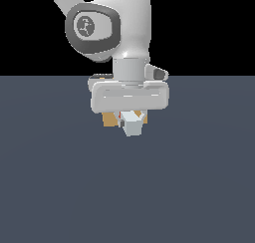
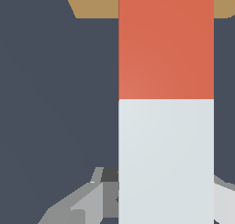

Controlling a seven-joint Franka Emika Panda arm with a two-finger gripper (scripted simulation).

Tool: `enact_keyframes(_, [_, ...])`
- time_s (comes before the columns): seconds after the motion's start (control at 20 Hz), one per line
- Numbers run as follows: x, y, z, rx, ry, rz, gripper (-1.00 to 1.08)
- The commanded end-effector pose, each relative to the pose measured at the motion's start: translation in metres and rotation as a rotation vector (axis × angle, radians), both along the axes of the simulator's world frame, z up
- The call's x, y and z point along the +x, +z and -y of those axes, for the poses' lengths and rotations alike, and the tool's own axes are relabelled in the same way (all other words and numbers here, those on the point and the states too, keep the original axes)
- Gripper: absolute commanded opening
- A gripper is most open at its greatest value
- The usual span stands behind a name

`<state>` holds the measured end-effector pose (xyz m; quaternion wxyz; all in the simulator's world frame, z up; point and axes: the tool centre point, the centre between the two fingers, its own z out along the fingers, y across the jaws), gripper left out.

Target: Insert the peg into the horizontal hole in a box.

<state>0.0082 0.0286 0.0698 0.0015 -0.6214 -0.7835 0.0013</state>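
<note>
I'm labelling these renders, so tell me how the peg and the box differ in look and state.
The peg is two-coloured, orange-red at one end and pale white along the rest; the box is plain tan. The peg is a long bar held in the gripper; the box shows only as a broad block behind it, ungripped. Both are flat-faced and square-edged.

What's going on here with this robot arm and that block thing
A simulated robot arm holds the peg in its gripper, orange-red end pointed at the tan box. In the exterior view the box is mostly hidden behind the gripper. The hole itself does not show in either view, so whether the peg's tip has entered it cannot be told.
</note>
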Motion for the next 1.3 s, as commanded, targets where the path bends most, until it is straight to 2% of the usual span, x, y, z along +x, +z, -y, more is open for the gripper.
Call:
enact_keyframes(0.0, [0.002, 0.003, -0.001, 0.001, 0.002, 0.006, -1.0])
enact_keyframes(0.45, [-0.002, 0.002, -0.011, 0.001, 0.002, 0.003, -1.0])
enact_keyframes(0.95, [-0.018, 0.003, -0.079, 0.001, 0.002, 0.005, -1.0])
enact_keyframes(1.25, [-0.022, 0.003, -0.098, 0.002, 0.002, 0.006, -1.0])
